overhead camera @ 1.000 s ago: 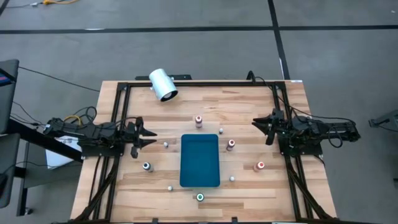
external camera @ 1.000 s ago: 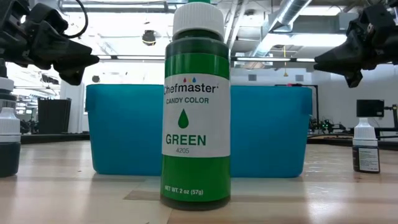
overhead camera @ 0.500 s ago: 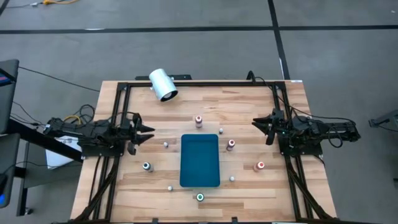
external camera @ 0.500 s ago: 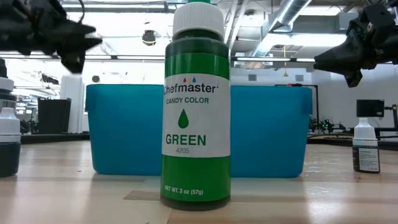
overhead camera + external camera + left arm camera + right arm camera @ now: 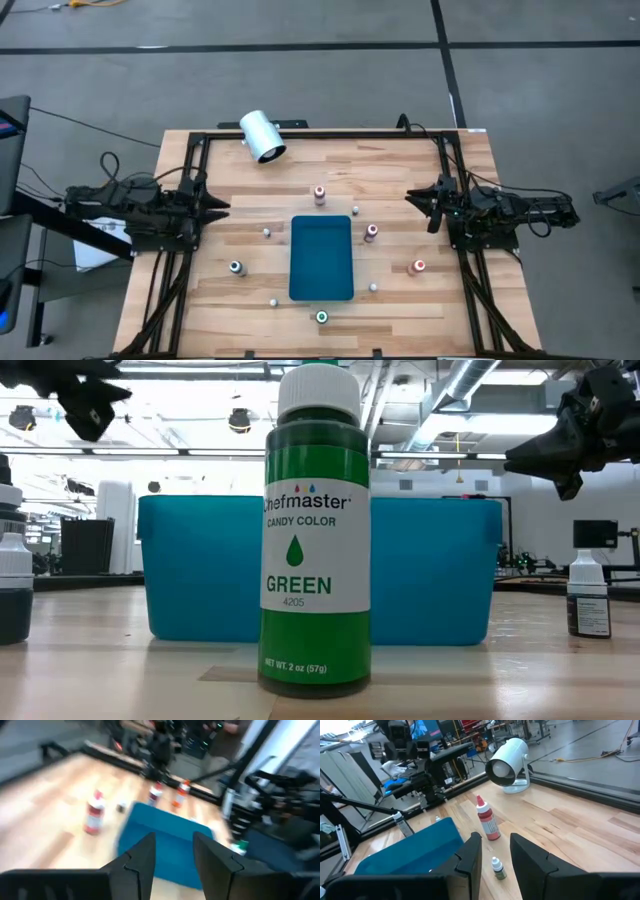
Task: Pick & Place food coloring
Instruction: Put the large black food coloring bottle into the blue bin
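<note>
Grey concrete floor surrounds the wooden butcher-block surface, which sits in a black frame. From my station I see a blue bin at the middle of the surface and a white cylinder at its far-left corner.

Food coloring bottles are scattered around the bin: a green-capped one at the near edge, which the low view shows labelled Chefmaster candy color green, red-topped ones to the right and behind the bin, and a dark one to the left.

My left gripper hovers over the left edge, jaws narrowly parted and holding nothing. My right gripper hangs over the right side, jaws also narrowly apart, empty.

Beyond the surface, the low view shows a bright workshop with ceiling ducts.
</note>
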